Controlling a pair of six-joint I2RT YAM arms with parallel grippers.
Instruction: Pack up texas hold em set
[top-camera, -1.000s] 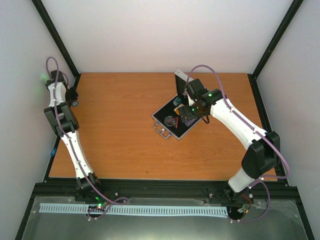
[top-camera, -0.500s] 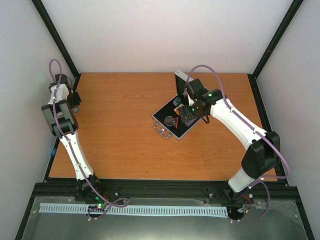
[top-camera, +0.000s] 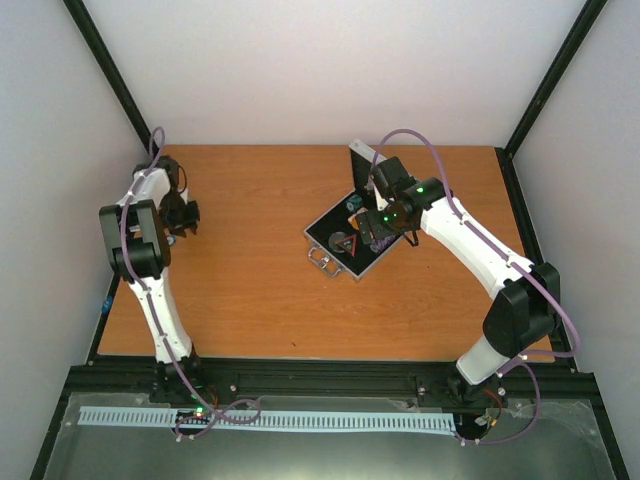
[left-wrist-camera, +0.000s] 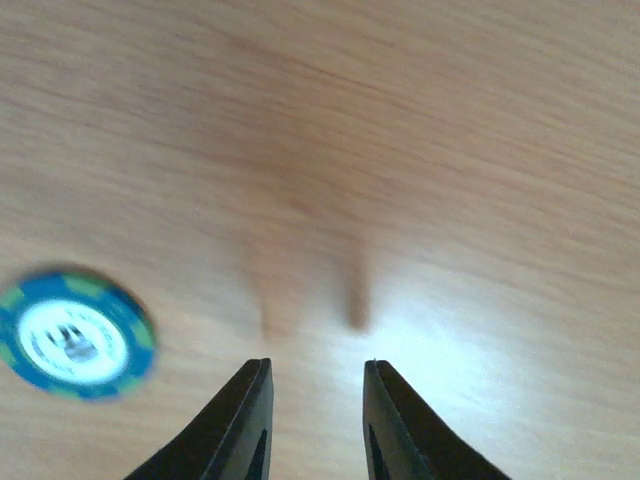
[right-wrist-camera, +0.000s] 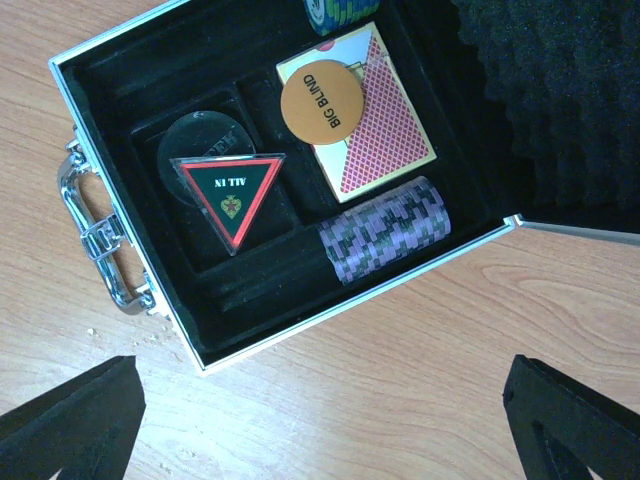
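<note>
Silver case (right-wrist-camera: 300, 322) lies open on table (left-wrist-camera: 450, 150). Inside: black-red triangle (right-wrist-camera: 230, 195) atop clear disc (right-wrist-camera: 195, 145), orange disc (right-wrist-camera: 320, 103) on card pack (right-wrist-camera: 385, 140), purple chips (right-wrist-camera: 385, 240) in a row. Blue chip (left-wrist-camera: 75, 332) flat on table, well apart.

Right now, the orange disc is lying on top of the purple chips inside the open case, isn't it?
Not quite. The orange disc lies on top of the pink-white card pack, not on the purple chips, which sit beside the pack. It is inside the open case, as the right wrist view shows.
</note>
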